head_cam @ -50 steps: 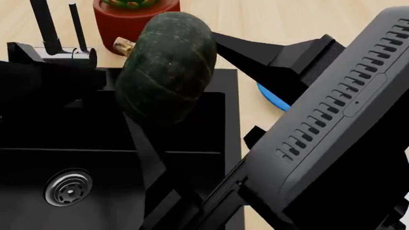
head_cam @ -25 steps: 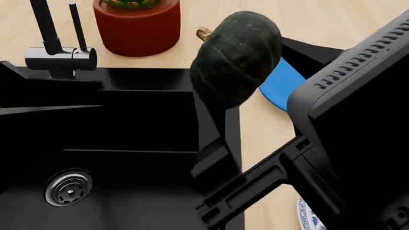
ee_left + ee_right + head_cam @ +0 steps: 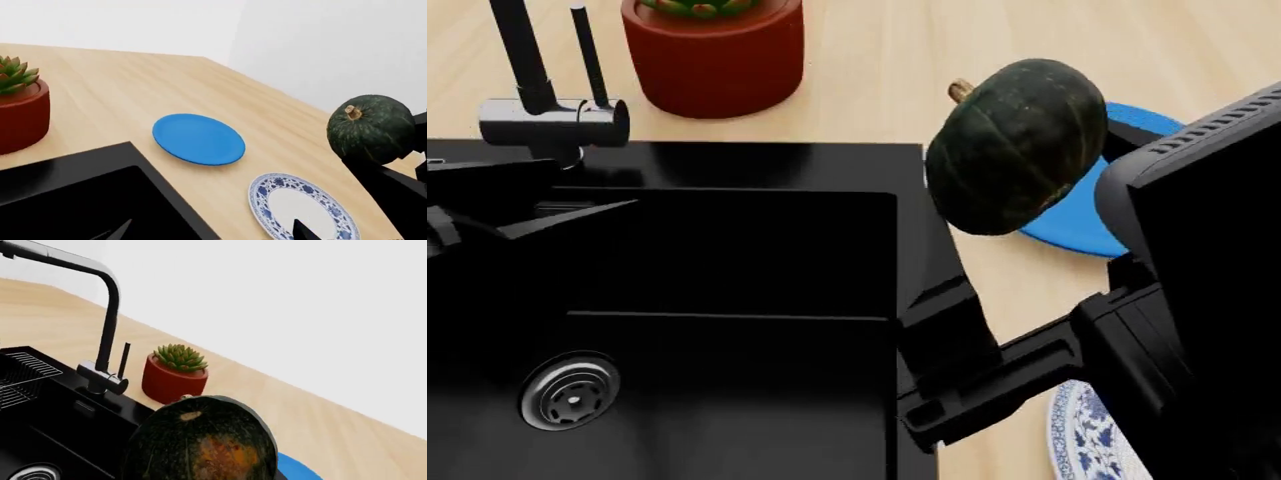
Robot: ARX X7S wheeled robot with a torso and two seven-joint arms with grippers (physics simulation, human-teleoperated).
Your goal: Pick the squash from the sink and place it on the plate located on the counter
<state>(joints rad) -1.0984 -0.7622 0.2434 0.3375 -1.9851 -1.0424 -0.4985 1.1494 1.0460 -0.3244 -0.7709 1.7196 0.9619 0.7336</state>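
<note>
Beige wood-grain surface lies beneath the mottled dark green squash, pinched aloft by the right hand past the black sink; the floral-rimmed white plate sits nearer the robot.

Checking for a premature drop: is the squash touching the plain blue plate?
Apart. In the left wrist view the squash hangs in the air well clear of the blue plate, which lies flat on the counter with bare wood between them.
</note>
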